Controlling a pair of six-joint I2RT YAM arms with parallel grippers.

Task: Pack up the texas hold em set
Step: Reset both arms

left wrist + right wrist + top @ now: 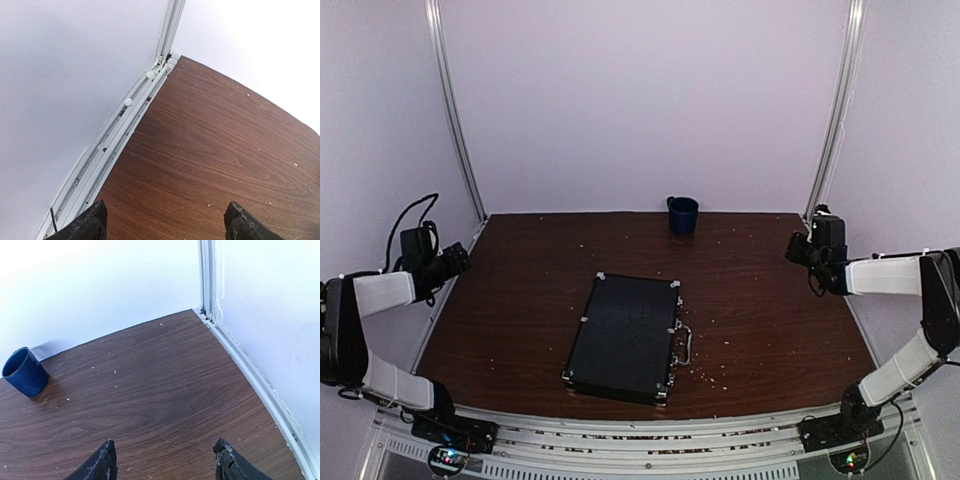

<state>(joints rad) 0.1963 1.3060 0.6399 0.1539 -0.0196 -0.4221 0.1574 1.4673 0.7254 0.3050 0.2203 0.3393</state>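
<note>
Seemingly the packing is at its last step. Your left gripper (165,222) hangs spread wide, with nothing between its fingers. Well to its right the case (625,335) lies flat with the lid down, black with silver corners. No loose pieces show outside it. Its handle (686,343) faces your right gripper (165,462), also spread and empty. Next, check the latches along the handle side; I can't tell if they're fastened.

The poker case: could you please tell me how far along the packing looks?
Done: the case lies flat with its lid shut, and no loose pieces show outside it. In hand: nothing; the left gripper and right gripper are both open, well clear of it. Left: perhaps only securing it; I cannot tell whether it is latched.
</note>
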